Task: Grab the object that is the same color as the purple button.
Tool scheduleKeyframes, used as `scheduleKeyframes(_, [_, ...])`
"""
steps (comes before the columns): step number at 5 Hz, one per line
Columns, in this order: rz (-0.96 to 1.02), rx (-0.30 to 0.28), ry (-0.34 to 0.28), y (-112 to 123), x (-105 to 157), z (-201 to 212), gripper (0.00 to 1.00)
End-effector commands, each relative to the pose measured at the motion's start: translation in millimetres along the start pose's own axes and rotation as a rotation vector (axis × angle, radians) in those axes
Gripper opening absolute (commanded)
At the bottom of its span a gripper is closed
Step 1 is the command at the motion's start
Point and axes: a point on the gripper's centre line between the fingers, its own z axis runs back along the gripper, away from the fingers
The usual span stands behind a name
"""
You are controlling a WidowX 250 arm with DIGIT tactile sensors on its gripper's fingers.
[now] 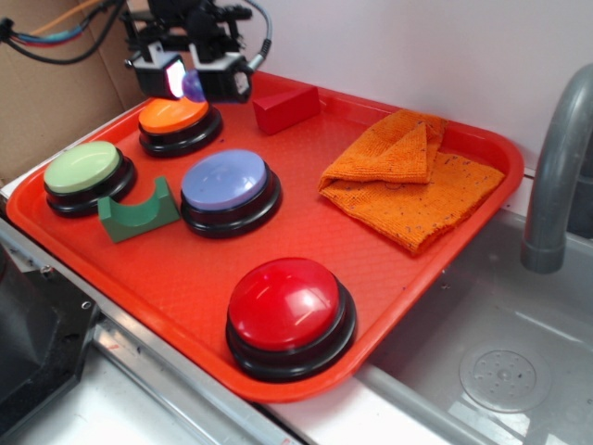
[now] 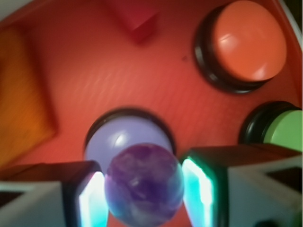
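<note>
Purple object [image 2: 143, 184] sits clamped between the gripper [image 1: 193, 85] pads, apparently lifted clear above the red tray, over the blue-purple button. The grab looks done; nothing obvious remains.

The end effector [image 1: 193, 82] was black, with boxy white-faced fingers [image 2: 42, 196] whose inner pads glowed pale teal; a grey cable [image 1: 263, 37] looped beside it.
</note>
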Motion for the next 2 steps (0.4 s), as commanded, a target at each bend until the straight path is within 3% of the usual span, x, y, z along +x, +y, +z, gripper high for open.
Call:
scheduleKeyframes(1, [-0.321, -0.046, 0.01, -18.5, -47.7, 8.7, 0.0])
scheduleKeyframes(2, [-0.311, -0.04, -0.002, -26.5, -64.3, 2.2, 0.0])
